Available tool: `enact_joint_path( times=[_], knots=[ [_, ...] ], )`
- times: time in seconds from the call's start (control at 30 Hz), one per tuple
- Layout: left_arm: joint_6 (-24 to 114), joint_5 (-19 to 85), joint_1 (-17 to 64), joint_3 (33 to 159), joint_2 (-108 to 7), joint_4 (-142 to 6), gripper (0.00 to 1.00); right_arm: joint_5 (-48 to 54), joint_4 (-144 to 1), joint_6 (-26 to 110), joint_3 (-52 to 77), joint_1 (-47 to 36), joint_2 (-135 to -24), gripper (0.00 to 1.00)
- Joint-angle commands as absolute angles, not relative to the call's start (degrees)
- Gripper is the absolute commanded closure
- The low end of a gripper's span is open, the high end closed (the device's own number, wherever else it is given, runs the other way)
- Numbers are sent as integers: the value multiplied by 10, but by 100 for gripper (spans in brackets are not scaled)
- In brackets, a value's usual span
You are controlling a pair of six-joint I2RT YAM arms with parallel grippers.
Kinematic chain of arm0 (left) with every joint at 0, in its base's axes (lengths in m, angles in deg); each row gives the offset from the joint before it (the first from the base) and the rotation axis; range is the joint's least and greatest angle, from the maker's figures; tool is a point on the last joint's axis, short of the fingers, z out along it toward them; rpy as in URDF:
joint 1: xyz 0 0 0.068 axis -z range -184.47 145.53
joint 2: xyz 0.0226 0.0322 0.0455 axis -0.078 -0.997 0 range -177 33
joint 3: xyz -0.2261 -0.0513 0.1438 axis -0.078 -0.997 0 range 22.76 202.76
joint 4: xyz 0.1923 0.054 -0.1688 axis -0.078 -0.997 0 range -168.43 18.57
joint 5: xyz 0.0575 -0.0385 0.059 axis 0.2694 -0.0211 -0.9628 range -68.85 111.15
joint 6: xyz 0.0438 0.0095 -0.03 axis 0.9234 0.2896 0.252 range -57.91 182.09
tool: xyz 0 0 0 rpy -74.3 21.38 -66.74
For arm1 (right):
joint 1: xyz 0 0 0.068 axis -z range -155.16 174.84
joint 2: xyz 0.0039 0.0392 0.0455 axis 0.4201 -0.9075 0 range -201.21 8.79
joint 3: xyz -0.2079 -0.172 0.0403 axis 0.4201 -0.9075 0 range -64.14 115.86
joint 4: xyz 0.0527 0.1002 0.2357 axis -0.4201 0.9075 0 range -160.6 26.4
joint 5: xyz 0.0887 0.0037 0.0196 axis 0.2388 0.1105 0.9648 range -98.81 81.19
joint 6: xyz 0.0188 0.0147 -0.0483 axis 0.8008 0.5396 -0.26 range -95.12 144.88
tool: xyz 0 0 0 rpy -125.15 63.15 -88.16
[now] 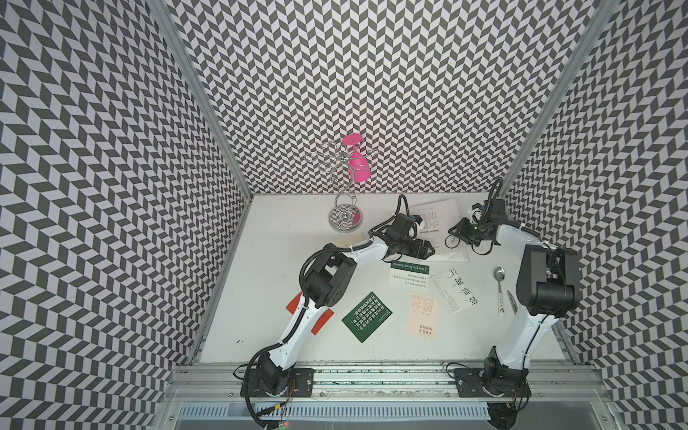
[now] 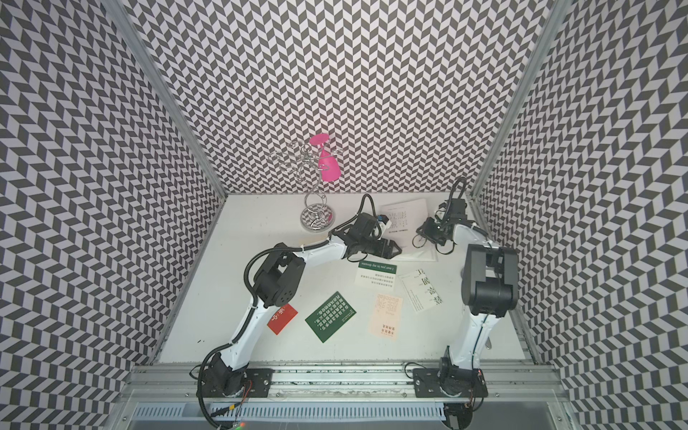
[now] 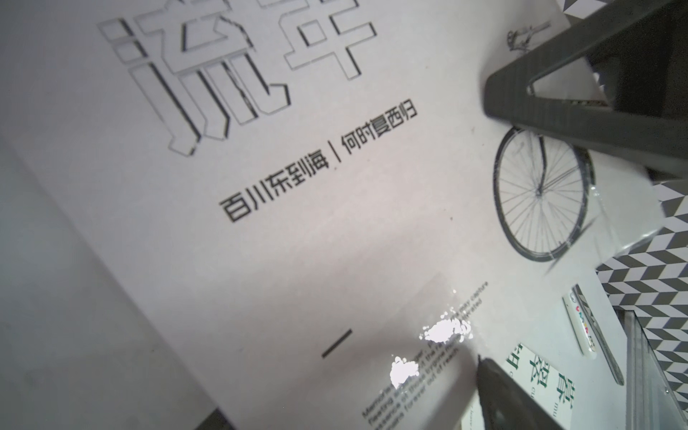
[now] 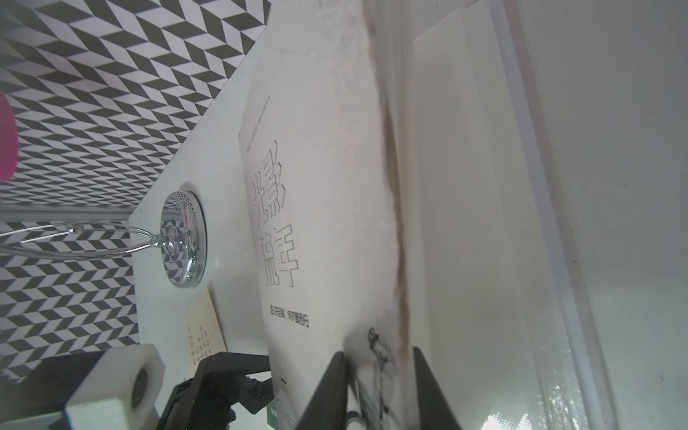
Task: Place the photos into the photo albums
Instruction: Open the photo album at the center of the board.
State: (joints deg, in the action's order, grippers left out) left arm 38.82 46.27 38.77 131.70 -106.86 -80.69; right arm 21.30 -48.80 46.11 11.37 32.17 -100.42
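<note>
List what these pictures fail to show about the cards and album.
- Red card: the left arm covers part of it in both top views.
- Cream card: mostly under that arm in a top view; print too small.
- Right gripper: whether it grips the album cover is blurred in the right wrist view, tiny in both top views.

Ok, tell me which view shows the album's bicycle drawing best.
The left wrist view: one wheel of the bicycle drawing is large and sharp, spokes clear. Both top views show only a tiny mark on the photo album. The right wrist view shows it smeared between the right gripper's jaws.
</note>
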Motion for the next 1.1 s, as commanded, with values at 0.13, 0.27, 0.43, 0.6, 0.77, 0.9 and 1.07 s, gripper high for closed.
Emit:
enact_joint_path(
  times=[0.13,0.27,0.43,0.6,0.77,0.9,1.07],
  knots=[
    [406,487,404,1345,-1055,-774,15,166,-452,443,176,310,-985,100],
    [402,478,395,1321,-1015,-761,14,95,-394,413,236,304,-992,100],
    [402,476,384,1308,-981,-766,14,-34,-348,387,289,272,-997,100],
    [402,476,375,1293,-947,-783,14,-161,-292,362,362,218,-1024,100],
    [411,473,362,1248,-900,-805,14,-293,-220,336,450,152,-1081,100],
    [430,469,342,1199,-867,-824,16,-364,-184,331,485,127,-1111,100],
    [437,461,312,1124,-818,-801,16,-419,-175,314,505,127,-1110,100]
  ],
)
